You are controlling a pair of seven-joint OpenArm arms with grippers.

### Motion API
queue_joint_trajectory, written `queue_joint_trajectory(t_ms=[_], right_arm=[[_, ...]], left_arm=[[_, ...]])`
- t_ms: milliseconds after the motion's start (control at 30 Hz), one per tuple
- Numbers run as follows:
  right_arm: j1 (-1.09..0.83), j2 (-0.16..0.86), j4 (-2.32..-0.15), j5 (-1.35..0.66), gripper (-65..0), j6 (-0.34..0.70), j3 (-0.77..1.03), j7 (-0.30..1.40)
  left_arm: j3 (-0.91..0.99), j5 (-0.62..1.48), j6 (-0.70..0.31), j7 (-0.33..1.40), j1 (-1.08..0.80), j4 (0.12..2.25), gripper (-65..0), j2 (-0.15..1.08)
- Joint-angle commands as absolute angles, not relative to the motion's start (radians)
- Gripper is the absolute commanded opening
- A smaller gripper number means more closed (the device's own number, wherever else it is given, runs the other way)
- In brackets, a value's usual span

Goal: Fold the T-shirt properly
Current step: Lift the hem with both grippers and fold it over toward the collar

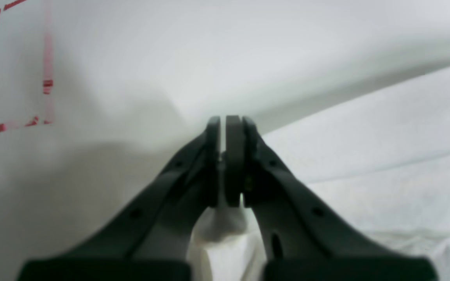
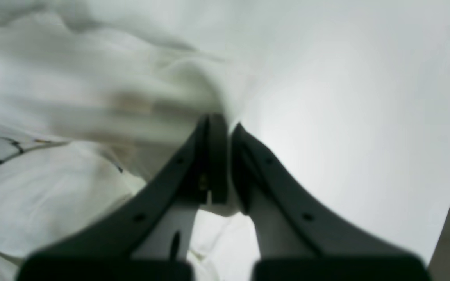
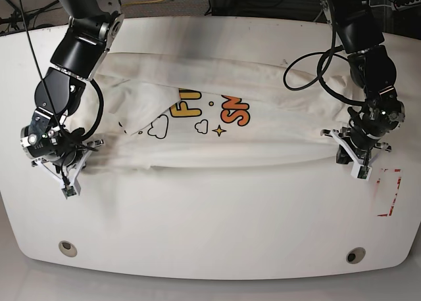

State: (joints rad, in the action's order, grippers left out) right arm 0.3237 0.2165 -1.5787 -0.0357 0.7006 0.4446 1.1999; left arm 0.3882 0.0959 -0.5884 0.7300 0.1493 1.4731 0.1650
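The white T-shirt (image 3: pixel 263 143) lies stretched sideways across the white table (image 3: pixel 210 229), with yellow-orange letters, clouds and a star (image 3: pixel 219 131) showing at its middle. My left gripper (image 3: pixel 349 158) is shut on the shirt's edge at the base view's right end. In the left wrist view the left gripper (image 1: pixel 224 119) pinches white cloth (image 1: pixel 385 136) between its fingers. My right gripper (image 3: pixel 71 178) is shut on the shirt's edge at the base view's left end. In the right wrist view the right gripper (image 2: pixel 223 121) pinches bunched cloth (image 2: pixel 53 195).
A red dashed square (image 3: pixel 388 192) is marked on the table just beyond my left gripper, and it also shows in the left wrist view (image 1: pixel 18 70). Two round holes (image 3: pixel 66 247) (image 3: pixel 355 255) sit near the table's front edge. Cables hang at the back.
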Motion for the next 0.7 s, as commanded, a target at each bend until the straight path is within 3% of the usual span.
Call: queue_joint_trajectory(t_ms=[0, 667], right_arm=[[0.294, 0.229, -1.678, -0.036, -65.0, 0.698, 0.447, 1.193], [-0.07, 0.191, -1.939, -0.038, -64.2, 0.698, 0.455, 1.264]], left_arm=[[0.4, 0.097, -0.628, 0.713, 0.147, 1.494, -65.0, 0.18], [0.447, 0.091, -0.698, 0.714, 0.054, 1.491, -65.0, 0.222]])
